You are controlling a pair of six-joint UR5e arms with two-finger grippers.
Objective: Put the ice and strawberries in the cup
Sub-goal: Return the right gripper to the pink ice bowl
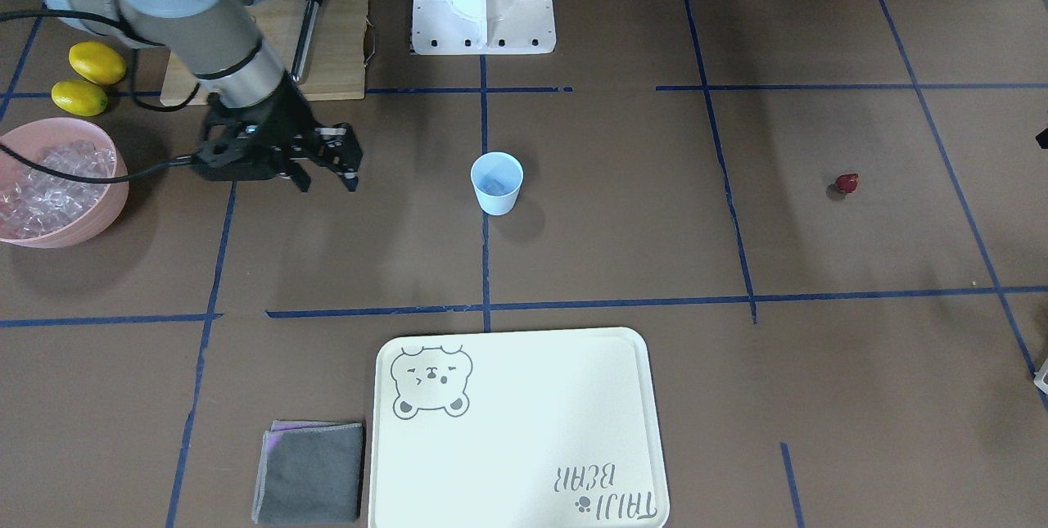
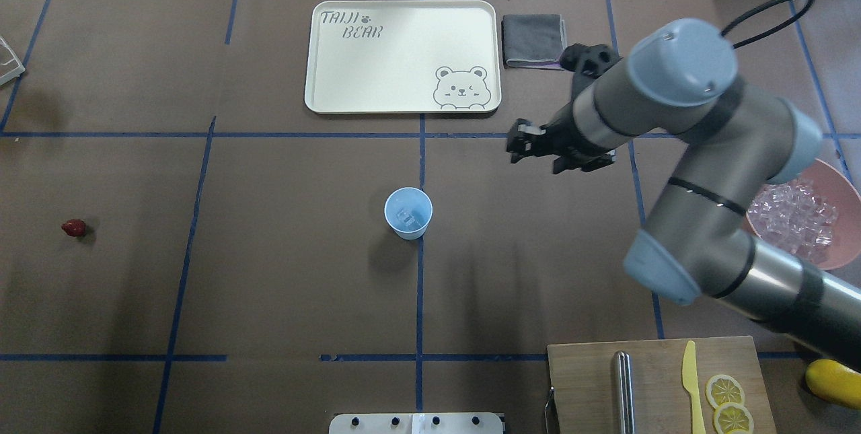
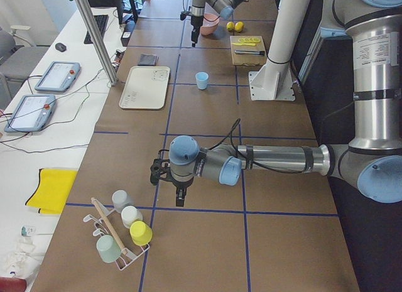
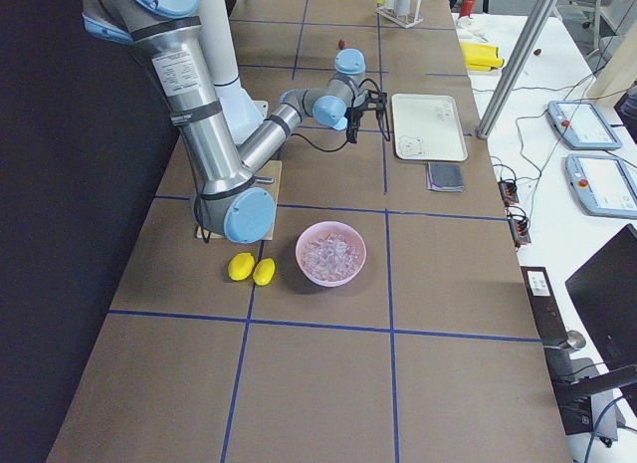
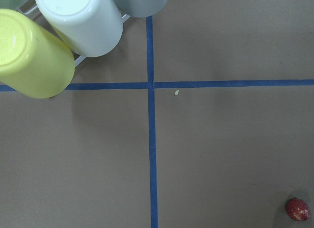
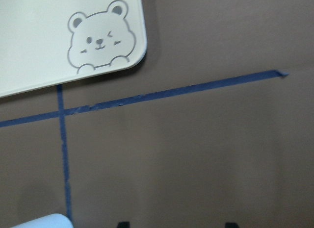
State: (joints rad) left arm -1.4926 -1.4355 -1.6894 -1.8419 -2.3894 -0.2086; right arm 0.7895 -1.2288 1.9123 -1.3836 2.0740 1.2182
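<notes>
Cup [image 1: 497,199] mid-table seems to hold some ice [image 2: 405,214] already. Right gripper [image 1: 326,178] empty, fingers apart, near it. Strawberry [image 1: 846,182] well apart; left gripper [image 3: 179,201], can't tell its fingers, should fetch that 1.

Bright, even light; soft diffuse shadows (right wrist view slightly blurred).

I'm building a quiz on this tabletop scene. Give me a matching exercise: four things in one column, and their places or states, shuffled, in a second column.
Things:
1. cup
2. strawberry
3. pink bowl
4. grey cloth

Places or states:
a. beside the tray
b. heaped with ice
c. upright at mid-table
d. alone, far out on the robot's left side

Pairs: 1-c, 2-d, 3-b, 4-a
</notes>
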